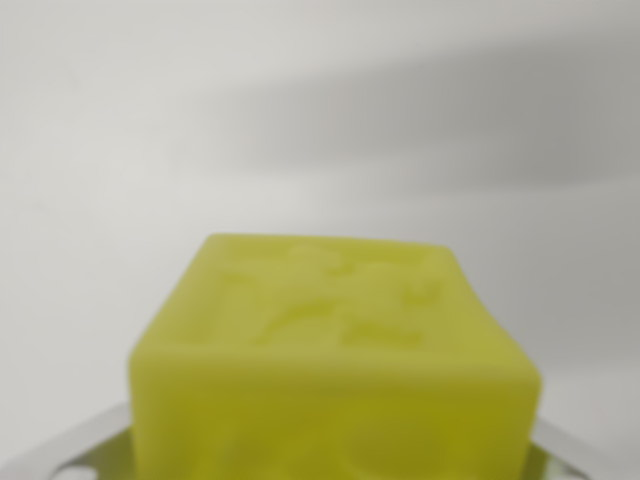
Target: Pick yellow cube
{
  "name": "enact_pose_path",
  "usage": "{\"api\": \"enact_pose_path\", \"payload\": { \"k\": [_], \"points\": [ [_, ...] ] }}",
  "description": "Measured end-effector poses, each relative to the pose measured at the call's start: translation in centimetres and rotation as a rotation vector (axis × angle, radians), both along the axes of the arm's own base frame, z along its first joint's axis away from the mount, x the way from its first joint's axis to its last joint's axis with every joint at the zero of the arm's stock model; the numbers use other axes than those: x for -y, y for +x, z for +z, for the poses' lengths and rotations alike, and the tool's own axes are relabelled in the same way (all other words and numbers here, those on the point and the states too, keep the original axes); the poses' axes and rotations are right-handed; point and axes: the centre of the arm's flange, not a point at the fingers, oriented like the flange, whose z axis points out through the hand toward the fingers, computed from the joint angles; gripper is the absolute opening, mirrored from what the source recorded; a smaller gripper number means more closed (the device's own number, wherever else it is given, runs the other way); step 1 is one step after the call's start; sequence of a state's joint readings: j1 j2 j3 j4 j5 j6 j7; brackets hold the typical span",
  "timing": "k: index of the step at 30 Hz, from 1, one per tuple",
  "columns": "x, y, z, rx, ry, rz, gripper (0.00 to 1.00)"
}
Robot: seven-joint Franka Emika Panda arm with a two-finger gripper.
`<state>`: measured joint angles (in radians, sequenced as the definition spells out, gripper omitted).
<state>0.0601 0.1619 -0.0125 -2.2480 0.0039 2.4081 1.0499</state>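
Fingers [80, 450] barely show beside the blurred yellow cube [330, 370].

The yellow cube [335, 365] fills the lower middle of the wrist view, blurred, its top face bearing faint raised marks; a pale metal part [70, 448] shows at each lower corner beside it; behind lies a plain white surface [150, 130] crossed by a soft grey shadow.
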Motion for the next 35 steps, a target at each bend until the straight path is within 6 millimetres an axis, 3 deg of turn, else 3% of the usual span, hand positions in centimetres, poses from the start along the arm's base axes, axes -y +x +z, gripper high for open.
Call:
{"api": "enact_pose_path", "payload": {
  "k": [27,35],
  "points": [
    [0.0,0.0,6.7,0.000,0.000,0.000,0.00],
    [0.0,0.0,7.1,0.000,0.000,0.000,0.00]
  ]
}}
